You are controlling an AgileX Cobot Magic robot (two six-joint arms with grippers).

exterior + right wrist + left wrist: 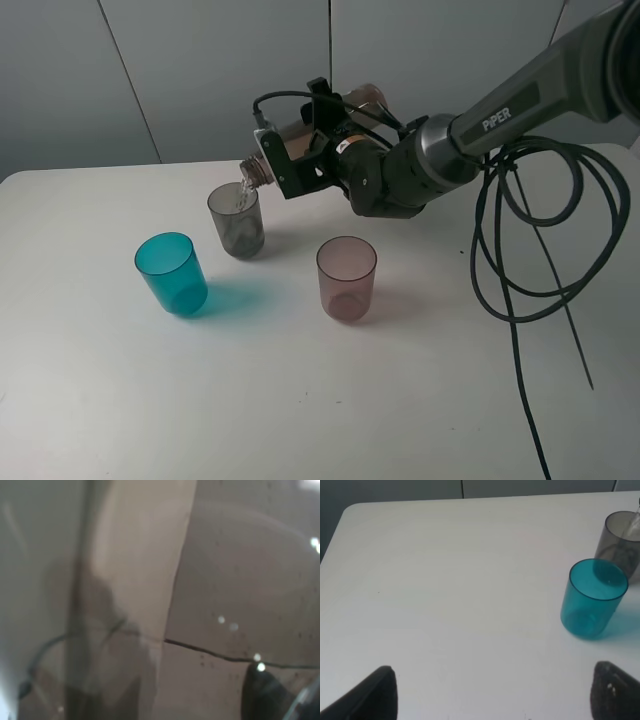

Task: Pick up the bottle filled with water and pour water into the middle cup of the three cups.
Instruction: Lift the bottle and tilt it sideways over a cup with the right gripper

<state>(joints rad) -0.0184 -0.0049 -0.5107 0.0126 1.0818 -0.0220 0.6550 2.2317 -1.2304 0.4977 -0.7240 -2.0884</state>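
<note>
My right gripper is shut on the smoky brown-grey bottle, which lies tipped nearly level with its neck down over the middle cup. A thin stream of water runs from the neck into that smoky grey cup. The teal blue cup stands left of it and the pinkish-mauve cup right of it. The right wrist view is filled by the blurred bottle wall. The left wrist view shows the teal cup, the grey cup behind it, and my left fingertips spread wide and empty.
The cups stand on a white table. Black cables hang from the right arm over the table's right side. A grey wall stands behind the table.
</note>
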